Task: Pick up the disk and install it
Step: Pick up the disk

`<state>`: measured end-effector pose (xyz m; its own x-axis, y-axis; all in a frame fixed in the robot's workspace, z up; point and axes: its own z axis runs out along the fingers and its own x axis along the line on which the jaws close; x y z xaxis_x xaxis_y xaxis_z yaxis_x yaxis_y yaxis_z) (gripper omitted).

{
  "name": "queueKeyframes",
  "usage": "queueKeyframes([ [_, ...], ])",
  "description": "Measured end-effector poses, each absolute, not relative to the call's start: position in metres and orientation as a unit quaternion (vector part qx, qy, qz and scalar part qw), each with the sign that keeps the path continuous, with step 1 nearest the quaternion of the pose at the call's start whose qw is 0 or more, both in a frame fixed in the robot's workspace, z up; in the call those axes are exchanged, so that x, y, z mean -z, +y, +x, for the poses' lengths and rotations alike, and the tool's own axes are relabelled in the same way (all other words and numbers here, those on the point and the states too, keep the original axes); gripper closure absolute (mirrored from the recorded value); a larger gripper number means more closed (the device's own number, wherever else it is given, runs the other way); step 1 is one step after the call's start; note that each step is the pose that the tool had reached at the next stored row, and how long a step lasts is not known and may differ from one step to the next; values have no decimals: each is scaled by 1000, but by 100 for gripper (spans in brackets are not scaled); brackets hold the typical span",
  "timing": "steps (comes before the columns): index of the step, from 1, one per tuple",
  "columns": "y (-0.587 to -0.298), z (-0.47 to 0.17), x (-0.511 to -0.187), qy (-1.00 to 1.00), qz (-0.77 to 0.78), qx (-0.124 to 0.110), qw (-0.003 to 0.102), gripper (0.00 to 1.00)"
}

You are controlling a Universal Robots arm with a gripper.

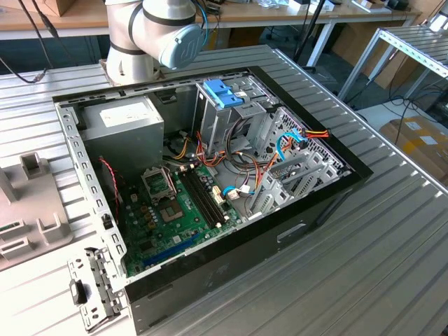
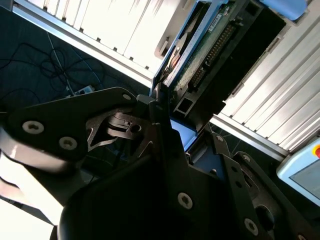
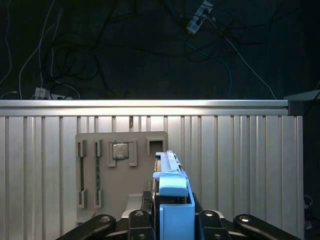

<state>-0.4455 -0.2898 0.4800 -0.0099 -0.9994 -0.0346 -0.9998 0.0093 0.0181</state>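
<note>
The disk (image 3: pixel 168 161) hangs edge-on above the ribbed metal table (image 3: pixel 250 165), clamped between the fingers of the gripper (image 3: pixel 172 197); its green circuit-board side shows in the second wrist view. Beyond it on the table lies a grey fixture tray (image 3: pixel 120 180) holding a small chip (image 3: pixel 120 150). In the exterior view, the open computer case (image 1: pixel 231 266) sits with its blue-tabbed drive cage (image 1: pixel 222 94) near the arm's base (image 1: pixel 136 49).
</note>
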Motion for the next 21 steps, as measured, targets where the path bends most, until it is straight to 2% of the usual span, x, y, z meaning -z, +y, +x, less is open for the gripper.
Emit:
queueKeyframes([
  [12,-290,-445,-496,710,-704,-19,6,63],
  [21,-290,-445,-496,710,-704,-19,6,63],
])
